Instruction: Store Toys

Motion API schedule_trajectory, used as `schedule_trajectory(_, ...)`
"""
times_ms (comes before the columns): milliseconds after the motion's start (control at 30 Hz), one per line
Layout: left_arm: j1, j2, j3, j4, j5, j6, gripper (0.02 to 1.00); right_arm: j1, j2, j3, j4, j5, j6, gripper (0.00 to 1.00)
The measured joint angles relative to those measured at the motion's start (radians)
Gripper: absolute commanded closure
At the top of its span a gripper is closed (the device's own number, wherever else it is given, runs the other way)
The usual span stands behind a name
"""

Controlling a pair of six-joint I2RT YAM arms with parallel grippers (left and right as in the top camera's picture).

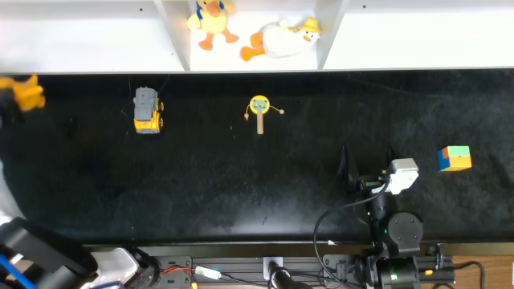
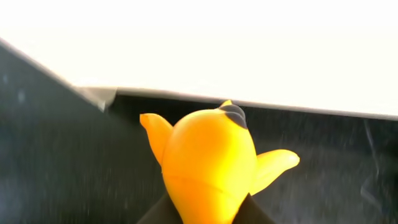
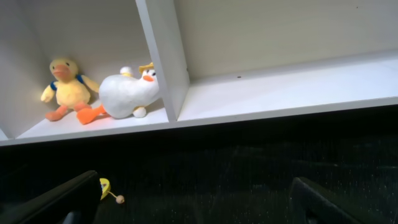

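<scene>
one overhead, two wrist views toward shelf (image 3: 280, 87)

The right arm (image 1: 384, 210) is black, and its jaws are two thin dark blades with pointed tips. Just behind the jaws sits a pale grey box (image 1: 402, 174), from which a black cable (image 1: 337, 215) loops back. Farther back is a round black joint (image 1: 399, 229). The left arm (image 1: 42, 249) is a black link, with a white housing (image 1: 116, 261) and a blue cable (image 1: 14, 269) well behind its jaws.
</scene>
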Motion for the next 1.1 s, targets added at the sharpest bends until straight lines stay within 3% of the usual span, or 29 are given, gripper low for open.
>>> schedule_trajectory(267,-0.153,0.000,0.000,0.137,-0.094,-0.080,0.930,0.000,0.000,0.000,0.000,0.000,0.000,0.005)
schedule_trajectory(733,-0.205,0.056,0.020,0.235,-0.144,-0.253,0.906,0.000,0.000,0.000,0.000,0.000,0.000,0.005)
schedule_trajectory(1100,-0.256,0.130,0.091,0.207,-0.144,-0.269,0.906,0.000,0.000,0.000,0.000,0.000,0.000,0.007)
